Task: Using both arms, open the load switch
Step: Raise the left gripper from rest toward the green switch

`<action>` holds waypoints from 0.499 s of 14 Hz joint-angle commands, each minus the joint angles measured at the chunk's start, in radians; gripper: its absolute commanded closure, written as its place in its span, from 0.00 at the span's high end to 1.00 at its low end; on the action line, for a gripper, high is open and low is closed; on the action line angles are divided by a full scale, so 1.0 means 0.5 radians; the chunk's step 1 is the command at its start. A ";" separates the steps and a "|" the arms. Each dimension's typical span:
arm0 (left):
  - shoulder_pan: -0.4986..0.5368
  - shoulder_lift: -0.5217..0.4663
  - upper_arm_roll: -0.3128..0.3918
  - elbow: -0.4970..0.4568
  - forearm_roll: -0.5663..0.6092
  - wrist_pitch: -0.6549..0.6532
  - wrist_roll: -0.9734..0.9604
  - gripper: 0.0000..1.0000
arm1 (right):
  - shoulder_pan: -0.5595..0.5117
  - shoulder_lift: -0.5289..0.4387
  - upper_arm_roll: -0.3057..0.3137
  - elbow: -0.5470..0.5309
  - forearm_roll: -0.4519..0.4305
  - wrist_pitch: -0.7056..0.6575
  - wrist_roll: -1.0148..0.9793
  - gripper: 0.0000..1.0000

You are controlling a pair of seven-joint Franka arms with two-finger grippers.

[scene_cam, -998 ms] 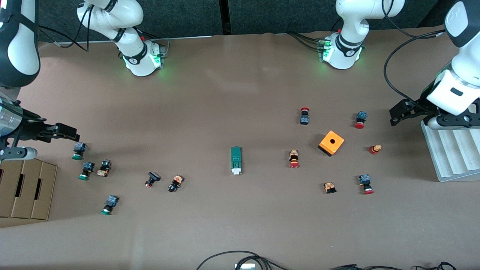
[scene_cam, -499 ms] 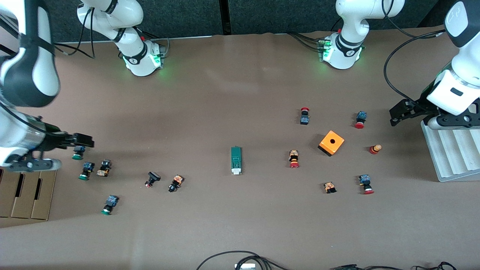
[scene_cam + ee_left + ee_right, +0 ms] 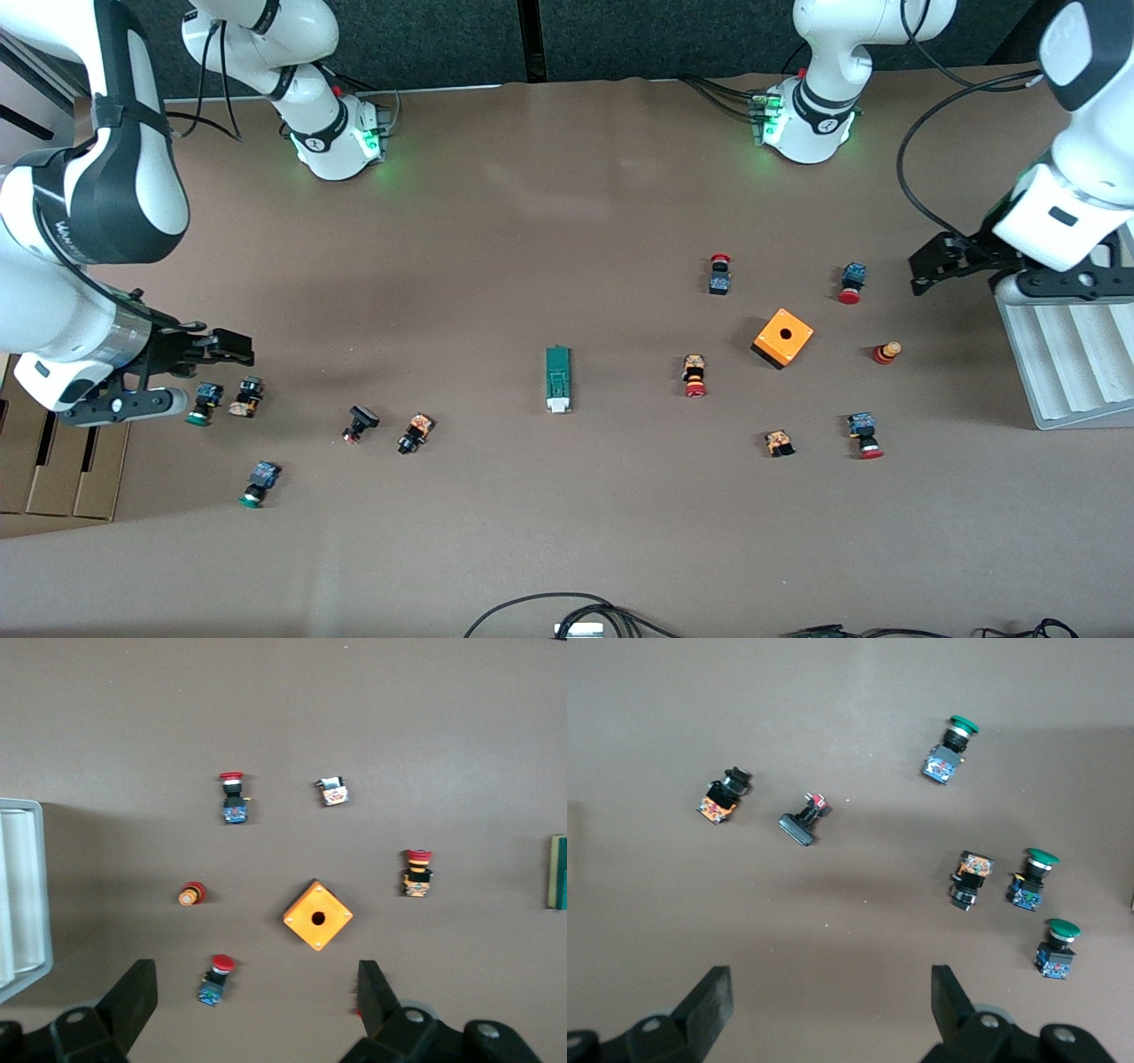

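Observation:
The load switch [image 3: 558,379], a narrow dark-green block with a white end, lies flat in the middle of the table; its green edge shows in the left wrist view [image 3: 556,873]. Nothing touches it. My right gripper [image 3: 237,348] hangs open over the green-capped buttons at the right arm's end, well away from the switch; its fingers [image 3: 709,997] hold nothing between them. My left gripper [image 3: 923,270] is open and empty above the table beside the white rack, over a red-capped button [image 3: 215,978].
An orange cube with a hole [image 3: 783,338] and several red-capped buttons [image 3: 695,375] lie between the switch and the left gripper. Green-capped buttons [image 3: 257,483] and a black part [image 3: 360,423] lie toward the right arm's end. A white ribbed rack [image 3: 1072,354] and a cardboard box [image 3: 62,447] sit at the table's two ends.
My right arm has swung in over the table, its gripper now over the green-capped buttons. My left gripper has shifted slightly toward the middle. Both stay open.

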 commanded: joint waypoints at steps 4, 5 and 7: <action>-0.052 0.144 -0.340 0.042 -0.107 0.136 -0.480 0.99 | -0.002 0.017 -0.009 0.032 0.140 0.006 -0.004 1.00; -0.052 0.192 -0.414 0.042 -0.107 0.219 -0.572 0.99 | -0.002 0.017 -0.009 0.032 0.140 -0.001 -0.001 1.00; -0.058 0.272 -0.573 0.036 -0.077 0.381 -0.884 0.99 | 0.001 0.017 -0.006 0.017 0.144 -0.016 -0.013 1.00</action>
